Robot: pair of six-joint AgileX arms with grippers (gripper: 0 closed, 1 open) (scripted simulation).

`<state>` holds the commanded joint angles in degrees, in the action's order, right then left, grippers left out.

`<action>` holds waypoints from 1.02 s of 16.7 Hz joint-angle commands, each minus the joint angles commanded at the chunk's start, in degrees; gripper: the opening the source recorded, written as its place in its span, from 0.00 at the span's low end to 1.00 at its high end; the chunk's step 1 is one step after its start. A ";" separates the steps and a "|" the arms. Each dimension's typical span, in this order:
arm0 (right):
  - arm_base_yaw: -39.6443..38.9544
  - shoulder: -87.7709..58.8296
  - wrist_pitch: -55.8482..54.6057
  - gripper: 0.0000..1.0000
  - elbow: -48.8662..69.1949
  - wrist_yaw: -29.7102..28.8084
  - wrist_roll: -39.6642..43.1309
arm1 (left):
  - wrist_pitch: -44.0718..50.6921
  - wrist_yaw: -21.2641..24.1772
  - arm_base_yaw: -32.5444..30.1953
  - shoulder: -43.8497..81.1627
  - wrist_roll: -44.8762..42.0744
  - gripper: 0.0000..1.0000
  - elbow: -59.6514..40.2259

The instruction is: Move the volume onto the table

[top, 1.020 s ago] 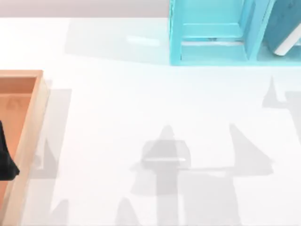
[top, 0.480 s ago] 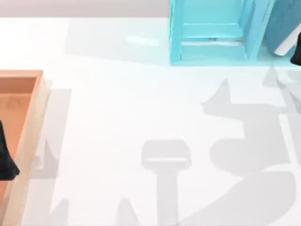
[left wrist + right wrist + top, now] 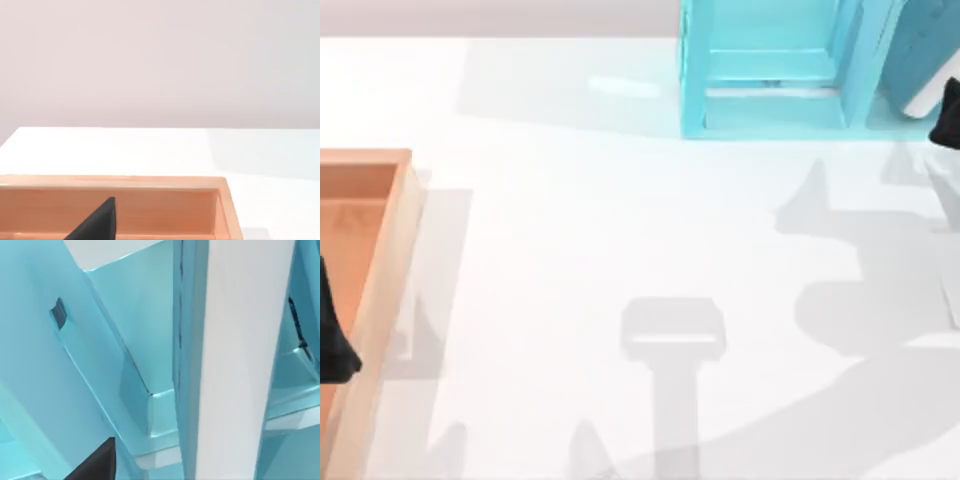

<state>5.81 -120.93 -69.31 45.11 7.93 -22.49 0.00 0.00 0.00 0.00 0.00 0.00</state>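
The volume [image 3: 926,48], teal-blue with white-grey page edges, stands leaning in the right-hand bay of the cyan shelf unit [image 3: 770,70] at the back right of the table [image 3: 620,230]. My right gripper [image 3: 950,115] is a dark shape at the right edge, just in front of the volume's lower corner. In the right wrist view the volume's page edges [image 3: 240,360] and cover [image 3: 186,340] are very close, with the shelf's cyan walls [image 3: 60,390] around them. My left gripper [image 3: 332,345] is parked over the wooden tray [image 3: 390,250] at the left.
The orange-brown tray's rim [image 3: 125,181] runs along the table's left side. The shelf unit takes up the back right, with its dividers beside the volume. Arm shadows fall across the white surface in the middle and at the right.
My right gripper has come into the top view at the right edge and moved back toward the volume. Its shadow has shifted right across the table. The left arm has not moved.
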 joint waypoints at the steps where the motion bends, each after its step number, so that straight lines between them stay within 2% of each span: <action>1: -0.31 0.12 0.13 1.00 -0.26 -0.05 0.07 | 0.00 0.00 0.00 0.00 0.00 1.00 0.00; 5: -0.43 -2.29 1.69 1.00 3.88 -0.43 -0.01 | 0.00 0.00 0.00 0.00 0.00 1.00 0.00; 13: -1.64 -13.59 11.21 1.00 24.92 -1.81 -0.09 | 0.00 0.00 0.00 0.00 0.00 1.00 0.00; 17: -1.80 -14.74 12.40 1.00 27.12 -1.99 -0.08 | 0.00 0.00 0.00 0.00 0.00 1.00 0.00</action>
<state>4.01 -135.67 -56.92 72.23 5.94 -22.57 0.00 0.00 0.00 0.00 0.00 0.00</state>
